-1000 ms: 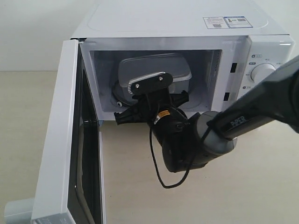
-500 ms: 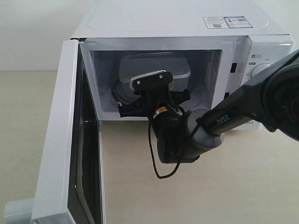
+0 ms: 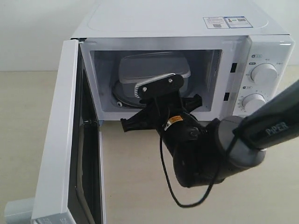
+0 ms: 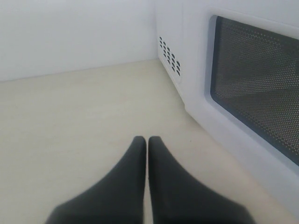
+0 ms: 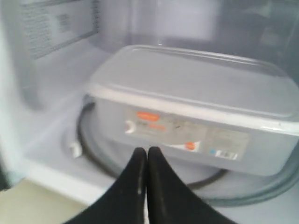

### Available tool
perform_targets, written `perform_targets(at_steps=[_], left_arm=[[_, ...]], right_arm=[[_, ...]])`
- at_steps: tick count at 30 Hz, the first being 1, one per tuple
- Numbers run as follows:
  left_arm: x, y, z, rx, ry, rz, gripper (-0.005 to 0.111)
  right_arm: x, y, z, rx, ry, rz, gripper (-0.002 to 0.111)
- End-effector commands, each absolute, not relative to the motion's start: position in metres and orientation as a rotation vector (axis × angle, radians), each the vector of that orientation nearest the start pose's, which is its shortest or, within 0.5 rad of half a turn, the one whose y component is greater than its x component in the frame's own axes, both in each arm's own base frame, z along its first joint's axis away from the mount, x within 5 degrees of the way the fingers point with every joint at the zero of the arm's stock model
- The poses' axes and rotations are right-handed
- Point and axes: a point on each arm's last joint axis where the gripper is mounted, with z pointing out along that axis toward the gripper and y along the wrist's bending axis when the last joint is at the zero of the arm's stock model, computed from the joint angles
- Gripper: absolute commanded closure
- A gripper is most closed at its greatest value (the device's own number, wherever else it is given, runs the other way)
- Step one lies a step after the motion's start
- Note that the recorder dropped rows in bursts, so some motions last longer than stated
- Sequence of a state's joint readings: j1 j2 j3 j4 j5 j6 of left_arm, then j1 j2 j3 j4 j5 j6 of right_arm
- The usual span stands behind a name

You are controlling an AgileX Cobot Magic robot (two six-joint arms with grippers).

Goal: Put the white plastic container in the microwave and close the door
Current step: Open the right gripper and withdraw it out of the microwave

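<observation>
The white plastic container (image 3: 154, 67) lies on the glass turntable (image 5: 275, 191) inside the open microwave (image 3: 177, 23); its label faces the opening. In the right wrist view the container (image 5: 196, 88) fills the cavity, and my right gripper (image 5: 147, 151) is shut and empty just in front of it, not touching. From outside, the right wrist (image 3: 161, 105) hangs at the cavity mouth and hides its fingertips. The door (image 3: 58, 140) stands wide open on the left. My left gripper (image 4: 147, 140) is shut and empty above the table, beside the door's outer window (image 4: 261, 88).
Two round dials (image 3: 263, 73) sit on the microwave's right panel. The right arm's black cable (image 3: 170, 186) loops down over the beige table (image 3: 261, 196) in front of the microwave. A grey arm part (image 3: 16, 210) shows by the door's lower corner.
The right wrist first pushed a little toward the cavity, then drew back out and to the right. The container has stayed on the turntable. The door has not moved.
</observation>
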State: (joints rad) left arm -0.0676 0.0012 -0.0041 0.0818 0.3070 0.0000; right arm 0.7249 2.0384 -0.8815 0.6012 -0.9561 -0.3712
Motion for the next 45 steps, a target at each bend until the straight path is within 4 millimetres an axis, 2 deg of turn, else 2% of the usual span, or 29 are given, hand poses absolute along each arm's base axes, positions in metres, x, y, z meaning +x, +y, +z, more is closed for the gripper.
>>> perform_targets(at_steps=[1, 5, 10, 17, 21, 26, 35, 37, 41, 45], left_arm=[[0.054, -0.001, 0.186, 0.112, 1.786, 0.038, 0.103], [0.054, -0.001, 0.186, 0.112, 1.786, 0.038, 0.103], [0.054, -0.001, 0.186, 0.112, 1.786, 0.038, 0.103], [0.054, -0.001, 0.186, 0.112, 1.786, 0.038, 0.103], [0.054, -0.001, 0.186, 0.112, 1.786, 0.038, 0.103], [0.054, -0.001, 0.186, 0.112, 1.786, 0.038, 0.103], [0.054, -0.001, 0.186, 0.112, 1.786, 0.038, 0.103], [0.054, -0.001, 0.186, 0.112, 1.786, 0.038, 0.103], [0.054, -0.001, 0.186, 0.112, 1.786, 0.038, 0.103], [0.054, -0.001, 0.186, 0.112, 1.786, 0.038, 0.103]], right_arm=[[0.277, 0.223, 0.153, -0.323, 1.718, 0.141, 0.108], [0.254, 0.215, 0.168, -0.276, 1.817, 0.184, 0.108], [0.233, 0.209, 0.188, -0.480, 1.973, 0.216, 0.108], [0.186, 0.209, 0.225, -0.789, 2.115, 0.540, 0.108], [0.168, 0.204, 0.245, -0.821, 2.123, 0.681, 0.108], [0.162, 0.198, 0.261, -0.810, 2.068, 0.709, 0.108], [0.161, 0.198, 0.262, -0.813, 2.063, 0.710, 0.108], [0.162, 0.197, 0.262, -0.884, 2.021, 0.661, 0.108], [0.163, 0.197, 0.262, -0.878, 2.014, 0.654, 0.108], [0.160, 0.189, 0.276, -0.834, 1.973, 0.674, 0.108]])
